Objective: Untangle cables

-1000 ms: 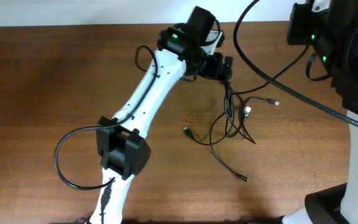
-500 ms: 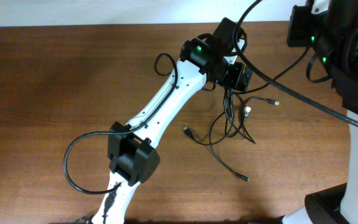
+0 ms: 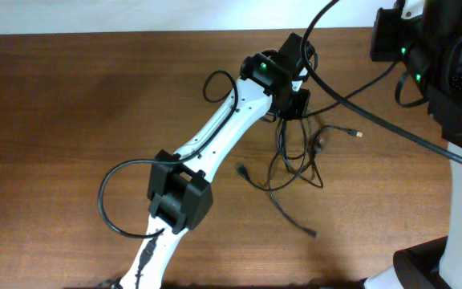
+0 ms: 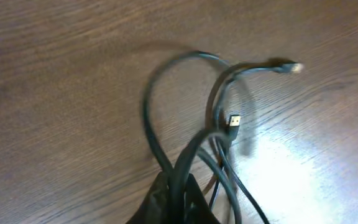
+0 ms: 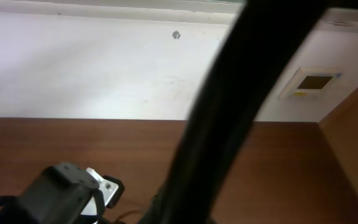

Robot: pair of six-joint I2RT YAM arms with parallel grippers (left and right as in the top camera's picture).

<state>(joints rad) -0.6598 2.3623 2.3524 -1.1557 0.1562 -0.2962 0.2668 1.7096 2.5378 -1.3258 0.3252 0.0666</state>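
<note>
You are working over a dark reddish-brown wooden surface with a clear grain running across it. Along its far edge stands a plain white wall — it carries a small round mark high up and a pale rectangular plate further right. A wooden panel rises at the right side. Light pools as a pale glare on the wood.

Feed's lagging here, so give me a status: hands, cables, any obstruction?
Left hand shut on the cables, loops and plugs tangled. Right hand visible at the top right; right arm at far right. Thick arm wire passes close by the tangle.
</note>
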